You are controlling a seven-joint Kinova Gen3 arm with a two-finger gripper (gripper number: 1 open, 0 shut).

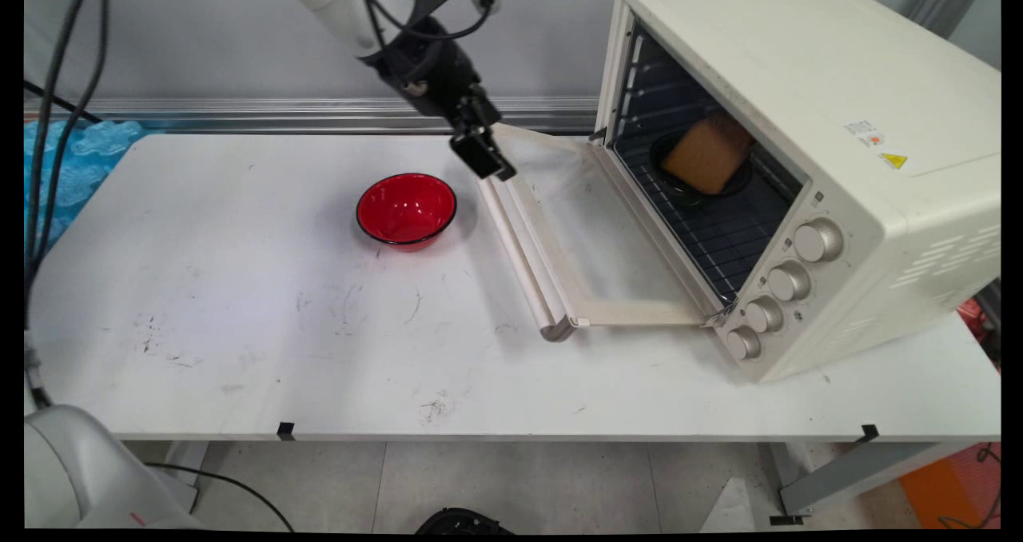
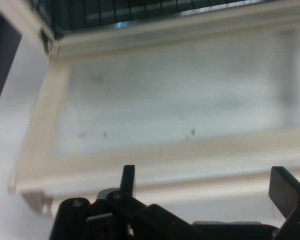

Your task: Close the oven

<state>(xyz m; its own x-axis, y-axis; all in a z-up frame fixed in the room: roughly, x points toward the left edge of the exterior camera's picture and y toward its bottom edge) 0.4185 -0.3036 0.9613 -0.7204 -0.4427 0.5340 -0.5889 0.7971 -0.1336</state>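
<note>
The pincer (image 1: 484, 153), fingers spread, hovers seemingly just above the toaster oven's lowered door (image 1: 583, 230) beside a red bowl (image 1: 406, 209).

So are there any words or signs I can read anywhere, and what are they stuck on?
No words can be read in either view.
Yellow triangle warning sign: on top of the cream toaster oven; its symbol is too small to make out.
Small white sticker with an orange-red mark: also on the oven's top; its print is too small to read.
Marks beside the four round cream knobs: too small to read.
</note>
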